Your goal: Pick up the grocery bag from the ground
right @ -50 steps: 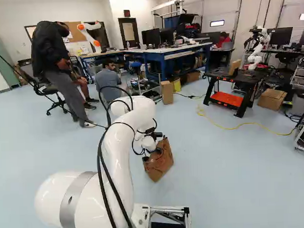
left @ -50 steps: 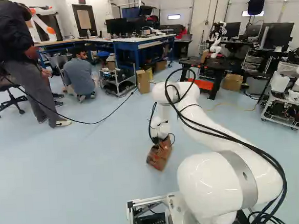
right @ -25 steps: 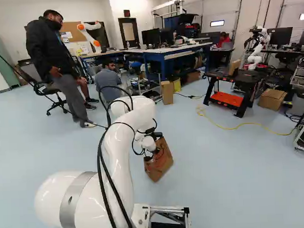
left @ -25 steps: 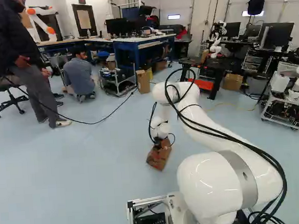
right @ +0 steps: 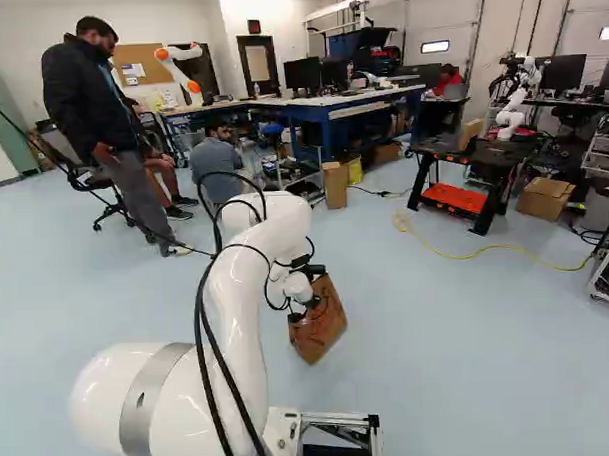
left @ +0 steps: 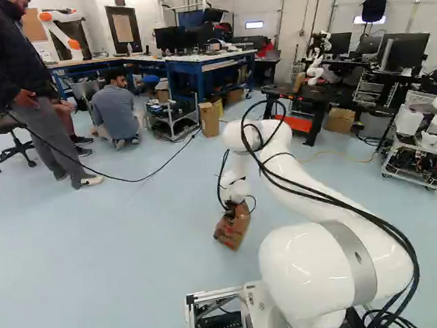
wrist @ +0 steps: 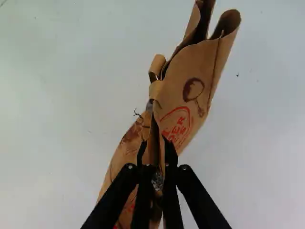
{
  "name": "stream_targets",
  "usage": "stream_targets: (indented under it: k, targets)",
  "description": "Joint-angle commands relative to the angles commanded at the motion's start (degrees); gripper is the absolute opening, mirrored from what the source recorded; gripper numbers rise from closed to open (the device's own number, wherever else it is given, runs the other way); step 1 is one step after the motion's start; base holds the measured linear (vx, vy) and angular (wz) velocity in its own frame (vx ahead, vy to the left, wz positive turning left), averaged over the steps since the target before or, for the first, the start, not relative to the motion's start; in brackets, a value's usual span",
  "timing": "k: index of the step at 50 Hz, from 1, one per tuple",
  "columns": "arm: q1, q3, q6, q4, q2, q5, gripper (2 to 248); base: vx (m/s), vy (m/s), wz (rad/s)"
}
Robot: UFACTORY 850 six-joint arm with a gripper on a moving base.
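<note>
From where I stand, the white arm [right: 238, 325] reaches out and down, black hoses [right: 204, 342] looped along it, and the gripper [right: 309, 305] at its end is down at the brown paper grocery bag [right: 322, 335]. The jaws are pinched together on the bag, a crumpled fold of its paper caught between the two of them. Most of the bag shows below the jaws in both base views, leaning over rather than upright; I can't tell whether its bottom edge touches the pale blue floor [right: 439, 353]. Up close, the paper runs on ahead of the jaws, rolled and creased into open curls at its far end, with red print and a dark drawing just past the tips, and more of the bag spreads under them. Well beyond the jaws stand an upright cardboard box [right: 335, 185] and a long blue surface [right: 334, 114] with monitors [right: 302, 76] on it. Off to the right of the jaws and farther out, a yellow cord [right: 445, 253] curves over the floor near a low black surface with an orange shelf [right: 454, 197].
</note>
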Motion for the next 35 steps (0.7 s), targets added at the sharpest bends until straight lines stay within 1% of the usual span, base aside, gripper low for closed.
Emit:
stream_targets:
  k: [14, 35]
  targets:
    - [0.0, 4.9, 0.0, 0.0, 5.3, 0.0, 24, 0.000, 0.000, 0.000]
    - [0.0, 13.9, 0.0, 0.0, 14.4, 0.2, 24, 0.000, 0.000, 0.000]
